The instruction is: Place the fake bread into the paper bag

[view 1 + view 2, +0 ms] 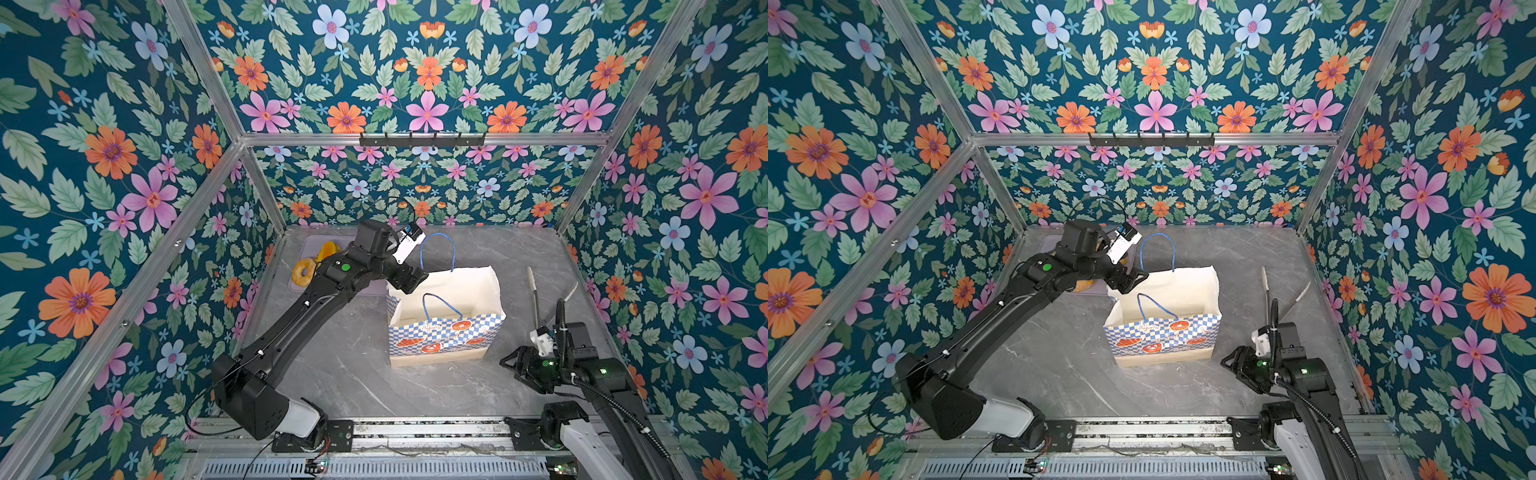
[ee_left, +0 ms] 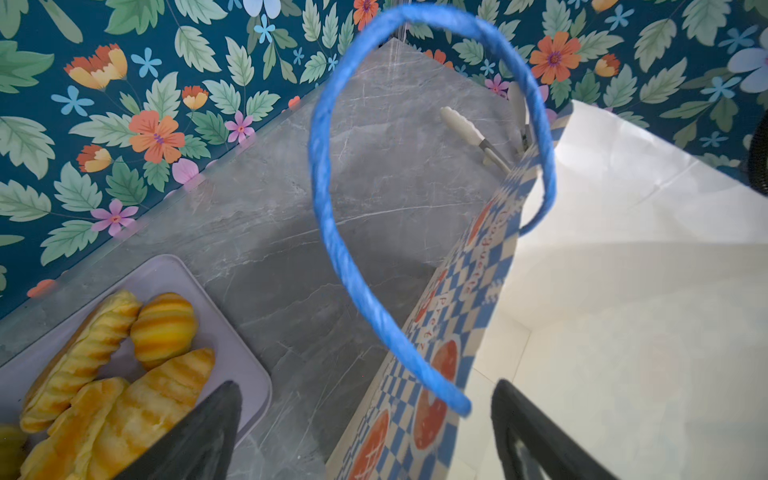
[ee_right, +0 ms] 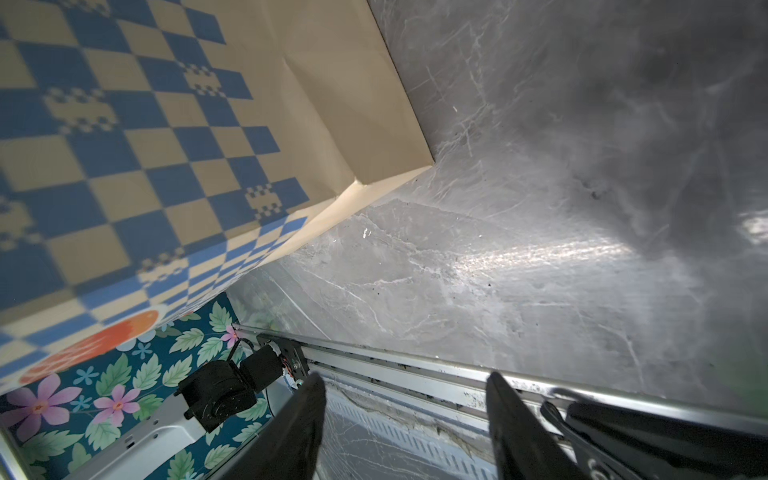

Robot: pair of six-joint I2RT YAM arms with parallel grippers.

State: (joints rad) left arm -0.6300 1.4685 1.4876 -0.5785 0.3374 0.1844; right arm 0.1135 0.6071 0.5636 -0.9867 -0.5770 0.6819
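Glossy golden-orange toy pastries (image 2: 124,374) lay heaped on a flat lilac tray (image 2: 232,332), just outside the left pincer (image 2: 368,386) and beside the tall blue-and-white checkered paper bag (image 1: 446,336)

The left pincer's jaws stood apart and gripped nothing, straddling the bag's top rim: one finger on the tray's side, the other inside the white lining, with the checkered wall and a thin blue cord handle (image 2: 328,208) between them; a ring donut (image 1: 303,272) showed beside that arm; the right pincer (image 3: 405,378), jaws apart and empty, hung low over the grey marble table (image 3: 540,208), the bag's cream base corner near its fingers and white-tipped metal tongs (image 1: 534,291) behind it
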